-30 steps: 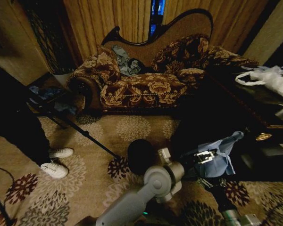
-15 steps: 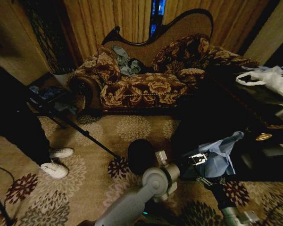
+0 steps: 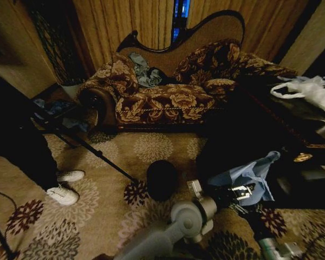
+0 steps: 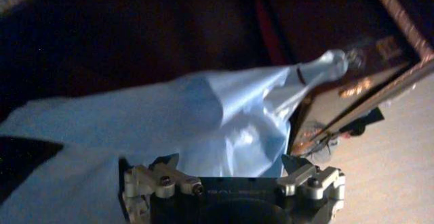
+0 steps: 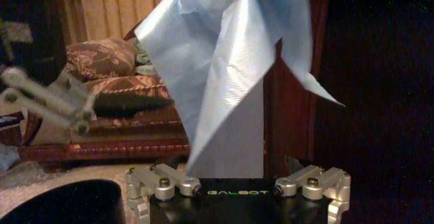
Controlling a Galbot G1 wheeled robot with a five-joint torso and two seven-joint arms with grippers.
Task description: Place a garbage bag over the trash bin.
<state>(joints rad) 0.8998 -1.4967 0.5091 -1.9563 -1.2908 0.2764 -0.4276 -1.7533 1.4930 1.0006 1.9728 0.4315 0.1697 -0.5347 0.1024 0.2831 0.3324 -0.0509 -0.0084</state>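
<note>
Thin pale blue wrinkled plastic garbage bag (image 3: 248,176): in front of open right gripper (image 5: 237,181); left gripper (image 4: 230,176) jaws hidden, state unclear. Small round black trash bin (image 3: 162,180): left, near, partly hidden.

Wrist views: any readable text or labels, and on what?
"GALBOT", pale letters on the black body of the right gripper, which faces the garbage bag.
The same band on the left gripper, against the bag, is too blurred to read for certain.
Gold marks on the dark cabinet: not legible.
</note>
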